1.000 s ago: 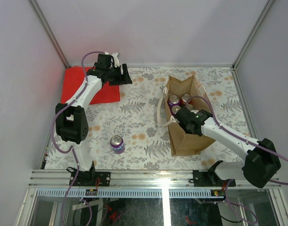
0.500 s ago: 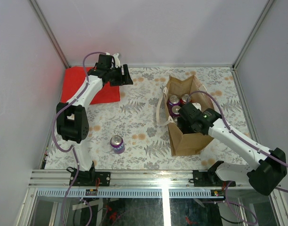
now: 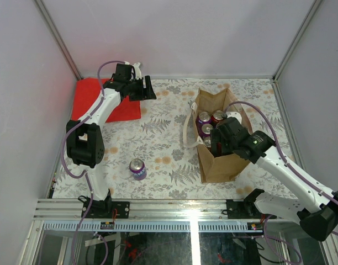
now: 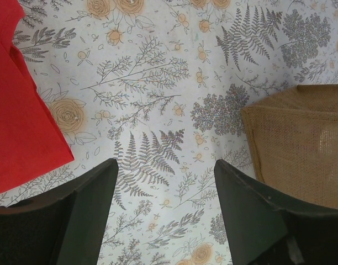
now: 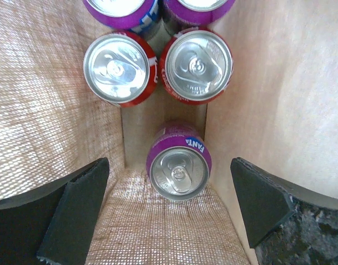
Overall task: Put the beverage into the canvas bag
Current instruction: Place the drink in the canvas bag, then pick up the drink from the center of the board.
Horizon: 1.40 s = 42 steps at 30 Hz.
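The right gripper hangs over the mouth of the canvas bag, which sits right of the middle in the top view. Its fingers are spread wide and hold nothing. Right below them a purple Fanta can stands inside the bag, alone at the near end, with two red cans and more purple ones packed behind it. One more purple can stands out on the flowery table, low and left of the middle, well apart from the bag. The left gripper is in the upper left of the top view beside the red cloth, fingers apart and empty. The bag is soft, so if the right arm comes up crooked, a finger could snag a wall or the cream handle and tug the bag over. The lone Fanta can has room around it and might tip if bumped.
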Available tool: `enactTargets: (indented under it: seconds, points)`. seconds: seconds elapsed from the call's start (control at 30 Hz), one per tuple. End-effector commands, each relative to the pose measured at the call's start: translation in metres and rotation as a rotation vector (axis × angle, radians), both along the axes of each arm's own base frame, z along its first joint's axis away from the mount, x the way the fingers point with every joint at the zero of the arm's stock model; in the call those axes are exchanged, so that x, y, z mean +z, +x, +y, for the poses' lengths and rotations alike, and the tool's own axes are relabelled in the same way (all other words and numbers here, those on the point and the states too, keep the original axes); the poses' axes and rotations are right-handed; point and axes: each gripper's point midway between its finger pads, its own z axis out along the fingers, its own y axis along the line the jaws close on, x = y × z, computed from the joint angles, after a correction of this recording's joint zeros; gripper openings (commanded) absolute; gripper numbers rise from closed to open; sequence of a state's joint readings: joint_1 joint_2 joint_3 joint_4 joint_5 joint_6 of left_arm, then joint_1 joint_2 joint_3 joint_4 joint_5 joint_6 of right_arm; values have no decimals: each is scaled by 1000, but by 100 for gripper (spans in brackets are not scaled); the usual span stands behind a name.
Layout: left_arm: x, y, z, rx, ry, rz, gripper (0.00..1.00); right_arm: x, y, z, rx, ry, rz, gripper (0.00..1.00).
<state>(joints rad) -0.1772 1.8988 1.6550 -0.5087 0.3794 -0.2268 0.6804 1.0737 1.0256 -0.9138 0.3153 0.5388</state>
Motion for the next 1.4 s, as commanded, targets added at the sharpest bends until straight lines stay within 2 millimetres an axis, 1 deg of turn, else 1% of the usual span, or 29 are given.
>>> enactTargets:
  seconds: [0.0, 0.1, 0.47, 0.63, 0.73, 0.83, 0.9, 0.93, 1.0, 1.03, 1.13, 1.17, 1.27, 1.37]
  points:
    - [15, 11, -7, -38, -1, -74, 70, 36, 21, 4, 8, 40, -155, 99]
    - [14, 11, -7, -41, 6, -76, 70, 43, 25, 4, 7, 48, -190, 99]
    - [13, 9, -6, -59, 20, -73, 70, 56, 31, 8, -3, 86, -246, 99]
    - [18, 7, -5, -94, 45, -94, 70, 77, 39, 6, -31, 114, -324, 99]
    - [27, -1, -7, -191, 74, -119, 70, 93, 49, 6, -48, 110, -365, 99]
    - [35, -19, -10, -336, 108, -130, 70, 116, 62, 7, -74, 90, -411, 99]
    - [35, -43, -11, -449, 121, -97, 71, 130, 73, 9, -83, 76, -439, 99]
    - [35, -51, -10, -502, 135, -93, 73, 138, 77, 10, -87, 71, -453, 99]
    - [34, -72, -4, -600, 172, -69, 86, 149, 88, 13, -86, 63, -466, 99]
    - [33, -82, -2, -647, 191, -58, 89, 155, 94, 15, -84, 68, -469, 99]
    - [28, -115, 11, -807, 269, -45, 89, 164, 110, 20, -82, 99, -442, 99]
    - [27, -125, 16, -851, 304, -41, 89, 172, 115, 21, -90, 120, -437, 99]
    - [18, -155, 32, -973, 402, -9, 89, 175, 127, 18, -110, 149, -387, 99]
    - [19, -176, 45, -1048, 463, 10, 90, 172, 134, 20, -97, 142, -345, 99]
